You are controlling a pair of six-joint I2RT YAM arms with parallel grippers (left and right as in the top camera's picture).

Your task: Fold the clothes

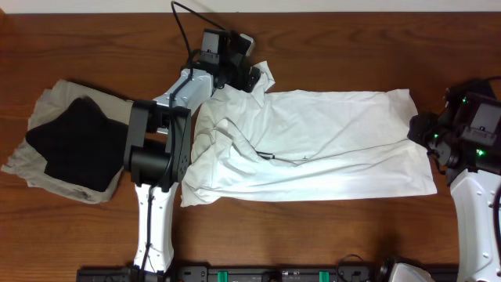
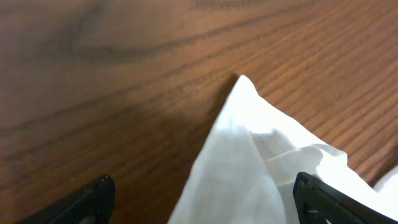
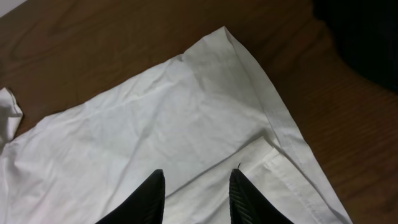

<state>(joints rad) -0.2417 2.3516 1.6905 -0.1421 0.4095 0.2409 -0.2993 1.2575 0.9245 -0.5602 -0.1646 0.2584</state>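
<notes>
- While the white garment lies spread across the middle of the table, rumpled toward its left end, no fold is made yet. I judge this the corner-picking step.
- Left gripper: jaws wide apart, straddling the back-left corner of the white cloth. Nothing is pinched, and the fabric lies loose between the fingers.
- Right gripper: jaws only partly apart, over the right end near the hem. The cloth lies flat beneath, and no fabric is caught between them as far as the wrist view shows.
- Beige garment with a black garment on top sits at the table's left end, with the left arm between that pile and the white one.
- Next move, as I read it: each gripper drops onto its own end and closes on the edge — left on the corner, right on the hem. Both then lift together, so one side carries over the other without dragging in new creases.
</notes>
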